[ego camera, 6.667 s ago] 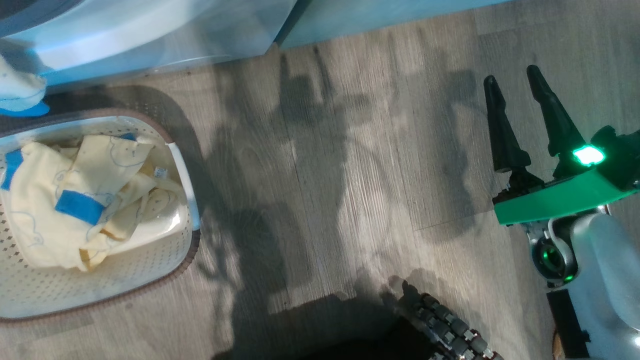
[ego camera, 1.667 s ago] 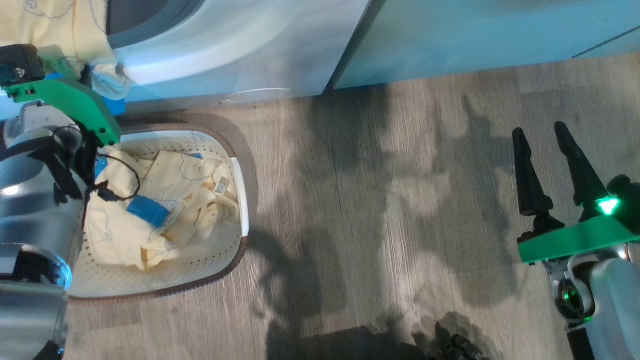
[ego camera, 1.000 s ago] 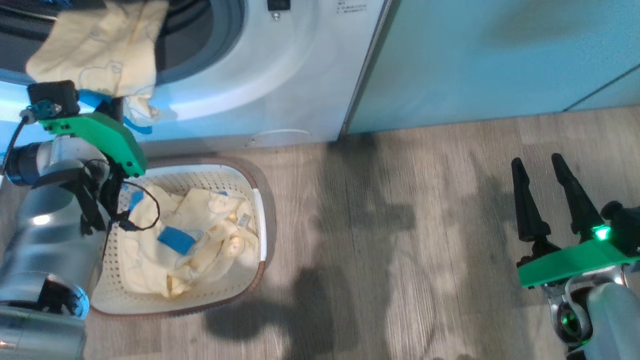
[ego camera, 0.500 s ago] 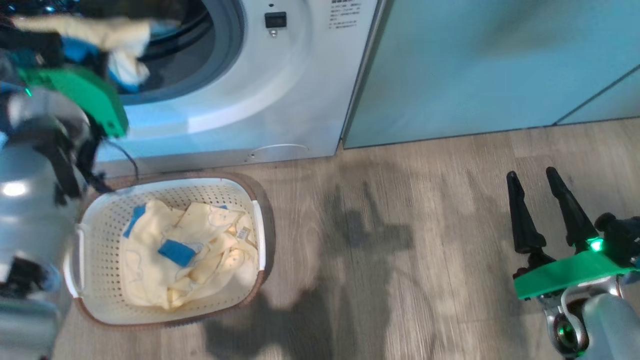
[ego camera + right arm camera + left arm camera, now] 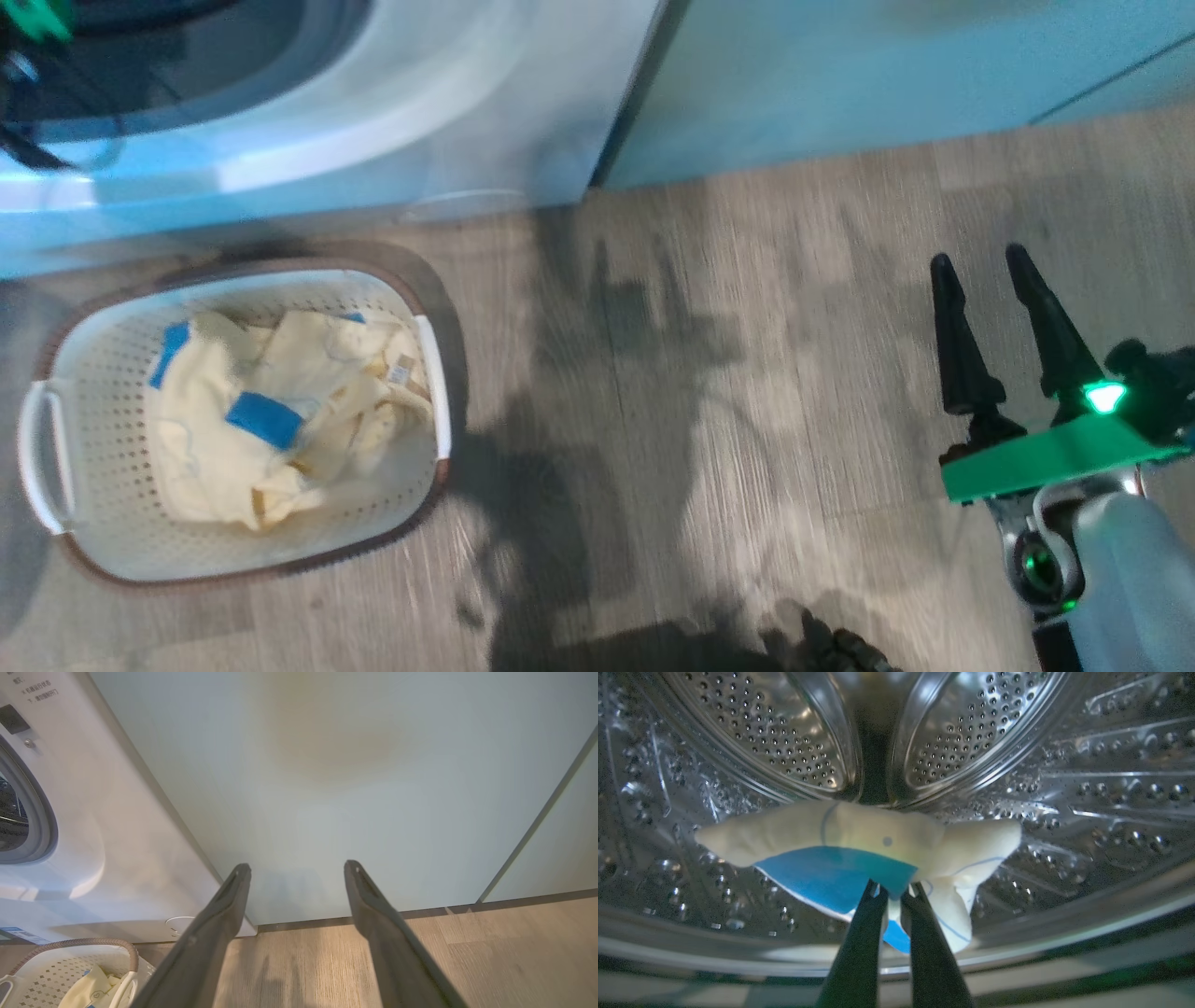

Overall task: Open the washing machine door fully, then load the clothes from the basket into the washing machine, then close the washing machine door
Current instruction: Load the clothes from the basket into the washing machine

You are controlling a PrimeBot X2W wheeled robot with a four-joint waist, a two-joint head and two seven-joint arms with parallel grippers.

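**A:** Where is the left gripper [image 5: 893,893], please?

**B:** It is inside the steel drum [image 5: 784,742] of the washing machine [image 5: 420,112]. Its two dark fingers are pressed nearly together, and they pinch a garment [image 5: 859,830] between the tips.

**A:** How does this garment look?

**B:** It is pale yellow, with a bright blue piece just above the fingertips. It spreads to both sides of the fingers. I cannot tell if it touches the drum wall behind it.

**A:** And the right gripper [image 5: 977,259]?

**B:** Its jaws stand wide apart and there is nothing between them. It hangs over the wooden floor [image 5: 700,373], at the right side of the head view, and its fingers point toward the pale teal cabinet [image 5: 840,84].

**A:** Where is the basket [image 5: 103,523]?

**B:** It stands on the floor just in front of the washing machine, at the lower left of the head view, well apart from the right gripper. I cannot tell if it touches the machine.

**A:** Is something in it?

**B:** Yes. The clothes [image 5: 317,373] lie crumpled in it, toward its right end. They are pale yellow with blue patches, and a small label shows near the right handle.
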